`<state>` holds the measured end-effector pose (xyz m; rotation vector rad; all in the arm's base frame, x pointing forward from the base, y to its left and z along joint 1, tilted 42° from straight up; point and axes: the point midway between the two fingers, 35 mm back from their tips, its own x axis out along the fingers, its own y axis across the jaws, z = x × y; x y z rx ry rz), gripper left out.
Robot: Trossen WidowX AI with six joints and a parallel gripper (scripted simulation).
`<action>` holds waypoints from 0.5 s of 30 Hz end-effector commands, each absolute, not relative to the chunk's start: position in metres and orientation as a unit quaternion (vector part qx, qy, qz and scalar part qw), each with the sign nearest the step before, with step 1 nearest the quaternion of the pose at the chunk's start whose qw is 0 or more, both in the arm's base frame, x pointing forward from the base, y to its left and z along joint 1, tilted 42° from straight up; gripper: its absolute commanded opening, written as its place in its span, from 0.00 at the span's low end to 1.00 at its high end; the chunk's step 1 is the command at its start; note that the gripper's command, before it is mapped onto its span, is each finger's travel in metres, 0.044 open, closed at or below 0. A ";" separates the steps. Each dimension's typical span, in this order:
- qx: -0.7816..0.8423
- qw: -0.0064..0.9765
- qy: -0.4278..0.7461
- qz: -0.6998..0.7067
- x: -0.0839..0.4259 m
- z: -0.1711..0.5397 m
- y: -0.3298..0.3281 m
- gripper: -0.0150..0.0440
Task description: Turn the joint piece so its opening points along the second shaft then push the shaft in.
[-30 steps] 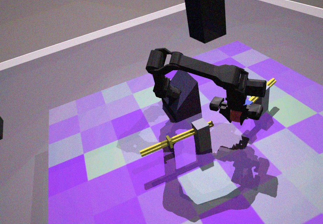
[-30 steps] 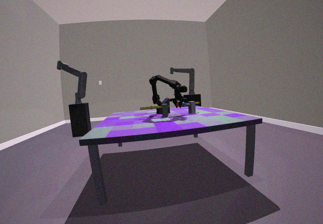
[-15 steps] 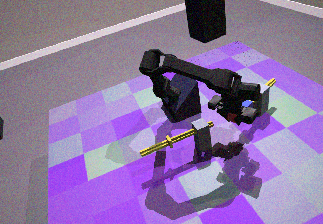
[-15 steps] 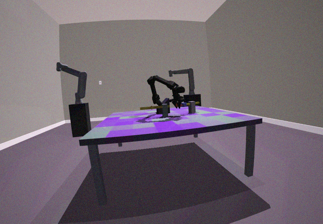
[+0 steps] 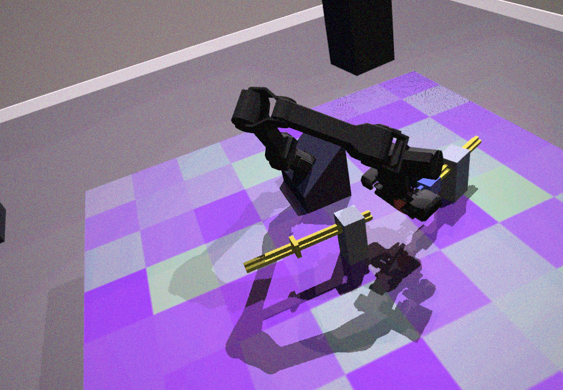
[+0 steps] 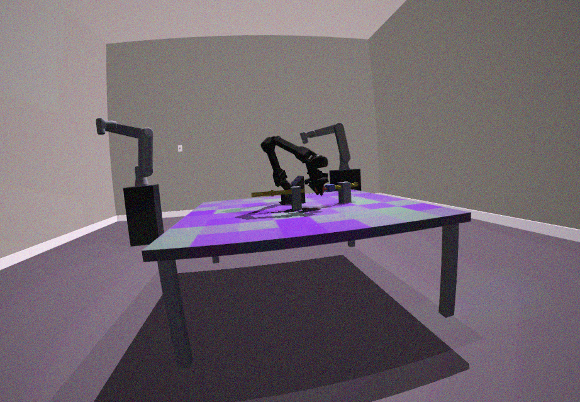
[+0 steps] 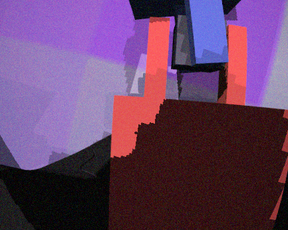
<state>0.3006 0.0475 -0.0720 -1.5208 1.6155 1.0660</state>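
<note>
My gripper [image 5: 402, 207] [image 6: 320, 192] is shut on the red joint piece [image 5: 399, 203] [image 7: 197, 166], whose two prongs straddle a dark hinge part beside the blue yoke [image 5: 429, 182] [image 6: 330, 187] [image 7: 208, 33]. The yoke is on the end of the fixed yellow shaft [image 5: 472, 144] [image 6: 354, 184], which runs through a grey block [image 5: 455, 179] [image 6: 345, 194]. The second yellow shaft [image 5: 318, 237] [image 6: 262, 194], with a yellow crosspiece, passes through the other grey block [image 5: 352, 240] [image 6: 295, 199]. Its short end sticks out towards the joint, apart from it. The fingers and arm hide the joint's opening, so I cannot tell its exact direction.
The arm's dark wedge-shaped base [image 5: 325, 176] stands behind the second shaft's block. The checkered table [image 5: 181, 358] [image 6: 295, 229] carries both blocks. Dark pedestals [image 5: 359, 22] [image 6: 143, 214] with grey arms [image 6: 145, 151] [image 6: 343, 146] stand beyond the table.
</note>
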 end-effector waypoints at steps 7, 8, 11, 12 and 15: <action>-0.578 0.346 0.619 0.403 0.299 -0.072 0.047 0.25; -0.577 0.348 0.619 0.403 0.299 -0.072 0.047 0.25; -0.578 0.347 0.619 0.403 0.299 -0.072 0.047 0.25; -0.578 0.347 0.619 0.403 0.299 -0.072 0.047 0.25; -0.578 0.347 0.618 0.404 0.299 -0.072 0.047 0.25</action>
